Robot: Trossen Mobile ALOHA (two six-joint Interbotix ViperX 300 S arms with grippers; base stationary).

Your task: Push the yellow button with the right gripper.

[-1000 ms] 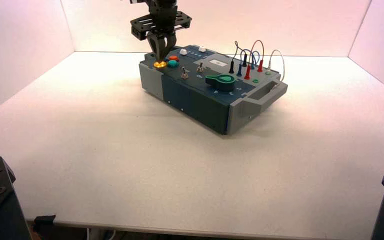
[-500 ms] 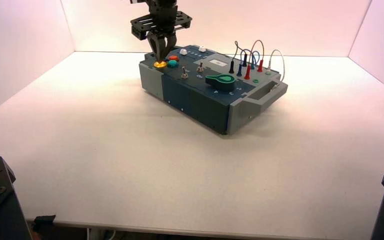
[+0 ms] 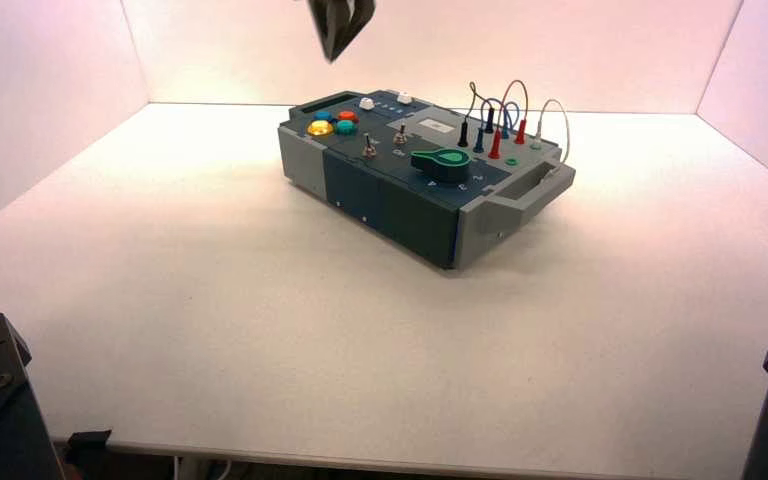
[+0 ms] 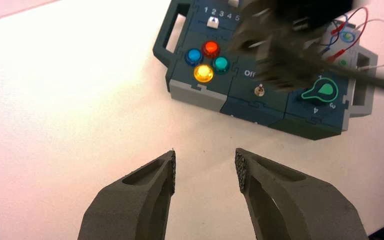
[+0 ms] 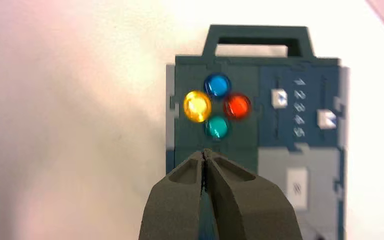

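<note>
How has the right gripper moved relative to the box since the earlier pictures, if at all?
Yes: the right gripper has risen off the yellow button and now hangs above the box.

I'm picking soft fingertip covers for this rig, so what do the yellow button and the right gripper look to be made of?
Yellow button: probably translucent plastic, glossy; its dome shows a bright highlight.
Right gripper: perhaps hard plastic, matte; its dark angular faces show no sharp glint, though coated metal isn't ruled out.
</note>
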